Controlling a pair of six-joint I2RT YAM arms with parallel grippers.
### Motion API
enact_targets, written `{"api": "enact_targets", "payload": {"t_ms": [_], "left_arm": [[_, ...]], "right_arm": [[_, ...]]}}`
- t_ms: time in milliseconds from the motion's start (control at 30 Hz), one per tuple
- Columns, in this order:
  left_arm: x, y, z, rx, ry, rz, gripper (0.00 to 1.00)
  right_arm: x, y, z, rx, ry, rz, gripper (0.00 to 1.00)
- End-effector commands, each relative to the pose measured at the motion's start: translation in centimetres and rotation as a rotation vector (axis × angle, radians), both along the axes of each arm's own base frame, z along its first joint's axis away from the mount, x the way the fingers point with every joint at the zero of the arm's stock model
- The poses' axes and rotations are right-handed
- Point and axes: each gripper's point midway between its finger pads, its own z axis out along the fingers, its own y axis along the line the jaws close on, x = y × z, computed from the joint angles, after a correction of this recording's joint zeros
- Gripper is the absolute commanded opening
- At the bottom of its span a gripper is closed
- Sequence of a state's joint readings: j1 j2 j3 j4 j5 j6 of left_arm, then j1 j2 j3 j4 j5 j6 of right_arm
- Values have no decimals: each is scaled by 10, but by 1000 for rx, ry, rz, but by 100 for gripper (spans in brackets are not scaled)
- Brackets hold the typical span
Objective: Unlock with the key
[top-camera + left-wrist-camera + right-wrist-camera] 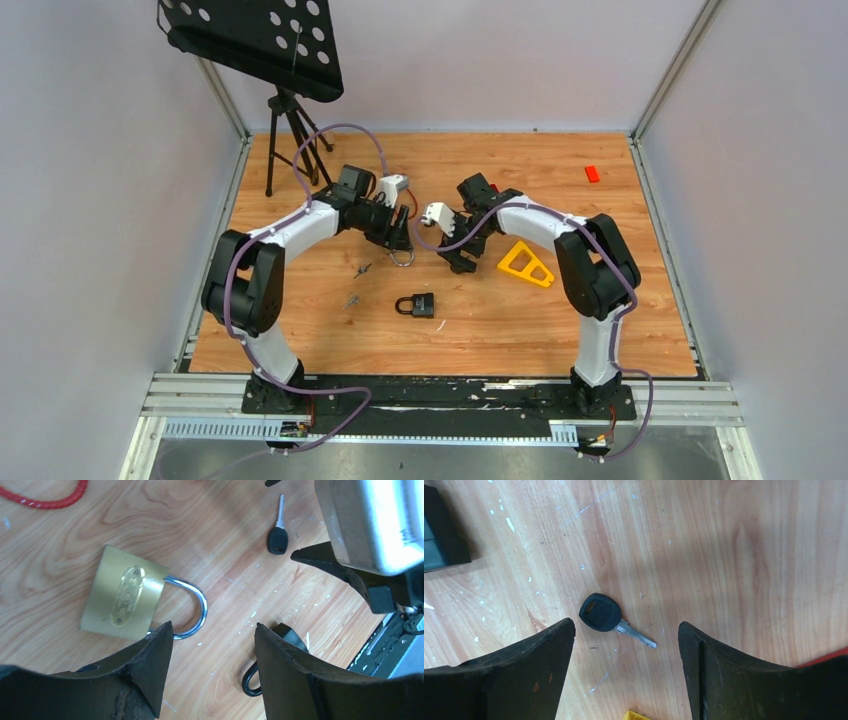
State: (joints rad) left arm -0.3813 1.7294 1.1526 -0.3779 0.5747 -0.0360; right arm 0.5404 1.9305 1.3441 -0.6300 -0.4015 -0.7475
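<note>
A brass padlock (122,595) with a silver shackle (195,605) lies flat on the wooden table, just beyond my left gripper's (213,626) left fingertip. That gripper is open and holds nothing. In the right wrist view a key (606,616) with a black head lies loose on the wood, just ahead of my right gripper (626,624), which is open and empty. The left wrist view shows the same key (276,535) beside the right arm's finger. From above, both grippers (402,243) (458,260) hang close together at mid-table.
A black padlock (417,305) lies nearer the arm bases, partly behind my left gripper's right finger (280,670). Two small metal pieces (362,268) (351,299) lie to its left. A yellow triangle (525,263), a red block (592,173) and a tripod (290,130) also stand on the table.
</note>
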Motion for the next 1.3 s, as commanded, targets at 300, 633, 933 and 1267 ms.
{"api": "enact_targets", "payload": {"t_ms": [300, 633, 933, 1267], "left_arm": [[9, 21, 6, -27, 0, 43, 68], [11, 14, 1, -63, 46, 47, 68], [13, 5, 4, -99, 70, 42, 68], [13, -15, 8, -124, 95, 15, 68]], "right_arm": [[-7, 3, -26, -88, -26, 18, 43], [-8, -7, -20, -97, -46, -186, 12], [-7, -1, 4, -3, -67, -214, 3], [-1, 10, 28, 73, -102, -202, 1]]}}
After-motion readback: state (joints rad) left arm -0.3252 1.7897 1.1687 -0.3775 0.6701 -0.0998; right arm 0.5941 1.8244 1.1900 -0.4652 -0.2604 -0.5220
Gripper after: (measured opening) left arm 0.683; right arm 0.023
